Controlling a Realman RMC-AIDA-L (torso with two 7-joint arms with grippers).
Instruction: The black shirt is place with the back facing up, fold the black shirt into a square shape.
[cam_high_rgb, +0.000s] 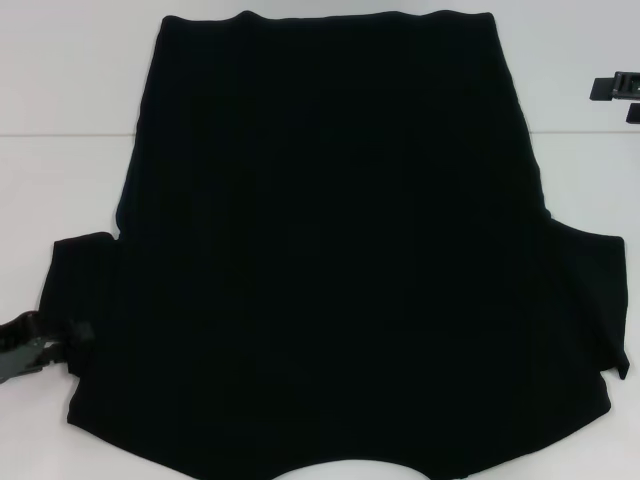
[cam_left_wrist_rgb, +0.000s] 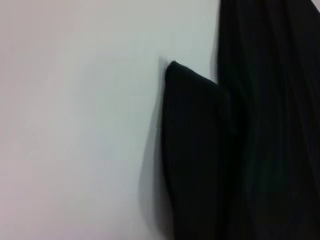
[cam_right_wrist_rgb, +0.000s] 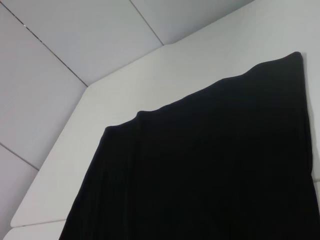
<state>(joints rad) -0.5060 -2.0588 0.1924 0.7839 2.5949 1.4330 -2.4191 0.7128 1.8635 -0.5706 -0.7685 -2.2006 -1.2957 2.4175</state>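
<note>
The black shirt (cam_high_rgb: 330, 250) lies spread flat on the white table (cam_high_rgb: 60, 80), hem at the far side and both short sleeves sticking out near me. No lettering shows on its upper side. My left gripper (cam_high_rgb: 35, 345) sits at the table's near left, right at the outer edge of the left sleeve (cam_high_rgb: 85, 290). The left wrist view shows that sleeve (cam_left_wrist_rgb: 195, 150) lying flat beside the shirt's body (cam_left_wrist_rgb: 270, 125), without my fingers. In the right wrist view the shirt's far hem (cam_right_wrist_rgb: 200, 175) appears from a height. My right gripper is partly in view.
The small black thing at the head view's far right edge is my right gripper. Bare white table (cam_left_wrist_rgb: 75, 125) runs along the shirt's left side and beyond its hem (cam_right_wrist_rgb: 150, 75). The table's far corner meets a grey panelled wall (cam_right_wrist_rgb: 60, 45).
</note>
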